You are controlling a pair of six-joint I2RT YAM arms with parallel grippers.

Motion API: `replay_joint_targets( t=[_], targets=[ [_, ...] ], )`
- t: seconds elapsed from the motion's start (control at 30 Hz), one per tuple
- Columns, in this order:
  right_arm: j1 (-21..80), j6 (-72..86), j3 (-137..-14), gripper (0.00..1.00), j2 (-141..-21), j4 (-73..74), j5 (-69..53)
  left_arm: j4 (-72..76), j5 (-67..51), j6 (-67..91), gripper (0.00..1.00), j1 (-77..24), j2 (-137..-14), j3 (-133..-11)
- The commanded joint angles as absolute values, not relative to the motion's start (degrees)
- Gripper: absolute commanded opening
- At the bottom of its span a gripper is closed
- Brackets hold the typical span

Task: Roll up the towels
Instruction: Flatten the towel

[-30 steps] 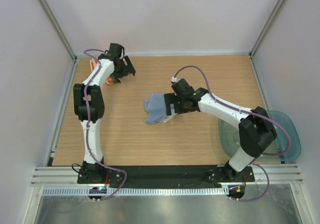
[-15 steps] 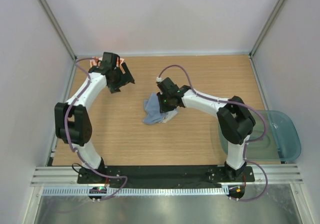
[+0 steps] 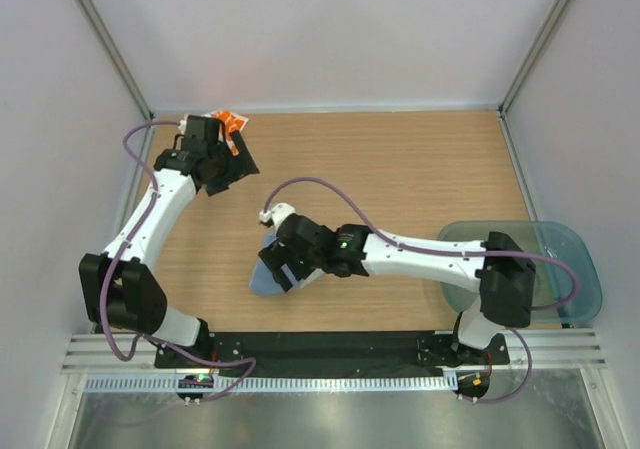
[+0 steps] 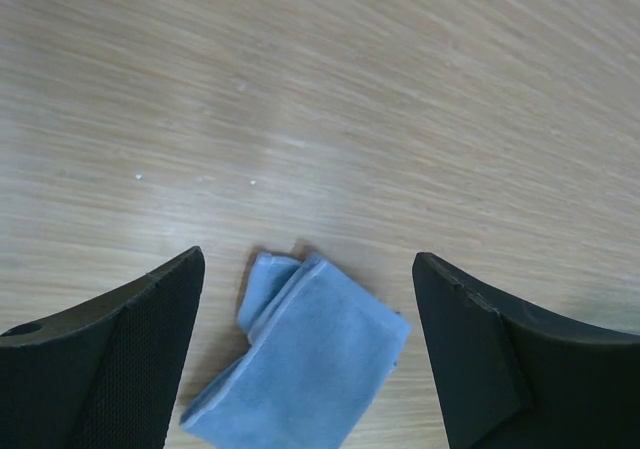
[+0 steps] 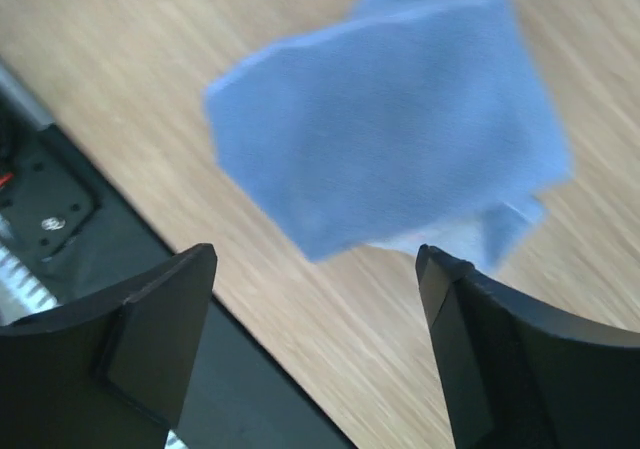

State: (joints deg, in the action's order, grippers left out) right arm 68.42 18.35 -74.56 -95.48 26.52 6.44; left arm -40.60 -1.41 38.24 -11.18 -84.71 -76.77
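My right gripper (image 5: 316,257) hangs straight above the folded blue towel (image 5: 390,159), jaws spread and empty, lifting away after just letting go of it. My left gripper (image 4: 308,257), also spread, hovers well beyond the towel, out of the way.

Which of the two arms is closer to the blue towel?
Right. The right gripper hangs directly above the blue towel, jaws open. The left gripper is well away toward the far left corner, not touching it.
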Motion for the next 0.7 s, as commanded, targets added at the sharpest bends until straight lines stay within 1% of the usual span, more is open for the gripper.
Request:
replay_joint_targets(
  t=[0.0,0.03,0.1,0.13,0.2,0.23,0.27,0.37,0.43,0.57,0.67],
  targets=[
    [62.95,22.58,-68.74,0.91,-87.29,25.23,18.45,-42.19,-0.88,36.74,0.85,-11.16,-84.64,-73.14],
    [61.62,23.46,-67.16,0.93,-84.40,25.31,18.80,-42.01,-1.14,37.00,0.84,-11.25,-84.81,-72.34],
    [58.20,25.21,-66.54,0.93,-82.71,26.88,18.20,-41.66,-1.23,37.18,0.81,-12.12,-84.81,-69.88],
    [54.96,25.57,-66.36,0.93,-82.18,27.50,17.41,-41.57,-0.80,37.35,0.79,-13.70,-84.99,-69.26],
    [52.57,25.49,-66.09,0.93,-81.74,28.91,16.96,-41.31,-0.44,38.14,0.77,-16.25,-85.51,-68.12],
    [50.56,25.31,-66.01,0.94,-81.74,29.26,16.61,-41.13,1.56,38.49,0.77,-17.56,-85.87,-67.85],
    [49.93,25.14,-65.92,0.93,-82.00,29.53,16.26,-40.96,1.93,39.02,0.77,-20.36,-86.91,-67.76],
    [47.82,24.96,-65.57,0.93,-82.53,29.71,15.21,-39.73,2.64,40.16,0.75,-23.98,-89.63,-67.50],
    [47.37,24.96,-65.22,0.92,-82.88,29.71,15.03,-39.29,2.29,40.52,0.71,-24.78,-91.22,-67.94],
    [46.76,24.96,-64.16,0.92,-83.23,29.80,14.68,-37.89,1.41,40.69,0.69,-26.10,-94.65,-68.20],
    [46.41,24.96,-63.28,0.91,-83.06,29.62,14.59,-37.53,0.79,40.78,0.65,-26.45,-97.38,-68.03]
  ],
)
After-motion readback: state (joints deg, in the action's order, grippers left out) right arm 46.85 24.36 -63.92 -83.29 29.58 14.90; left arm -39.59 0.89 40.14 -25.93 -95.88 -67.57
